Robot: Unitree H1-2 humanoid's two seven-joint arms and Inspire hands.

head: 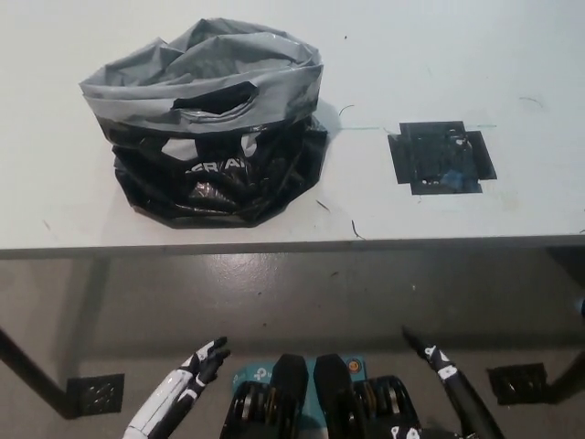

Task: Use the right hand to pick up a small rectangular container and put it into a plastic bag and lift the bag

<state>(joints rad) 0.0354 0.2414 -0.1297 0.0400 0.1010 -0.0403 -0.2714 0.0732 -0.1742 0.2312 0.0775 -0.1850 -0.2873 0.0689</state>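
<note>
Head view: both hands low, below the table edge; bag and container untouched on the table.

Right hand [439, 361] sits at the bottom right, under the table [411, 55] edge, holding nothing; only part of it shows, so whether its fingers are spread or closed cannot be told. The small rectangular container [441, 157], dark and flat, lies on the tabletop well above and ahead of this hand, just off to its right. The plastic bag [212, 123], black with a grey folded-over rim and its mouth open upward, sits slumped on the table far ahead and to the left of the right hand, well apart from the container. Left hand [203, 363] rests at the bottom left, below the table edge and beneath the bag, empty, fingers slightly spread.
</note>
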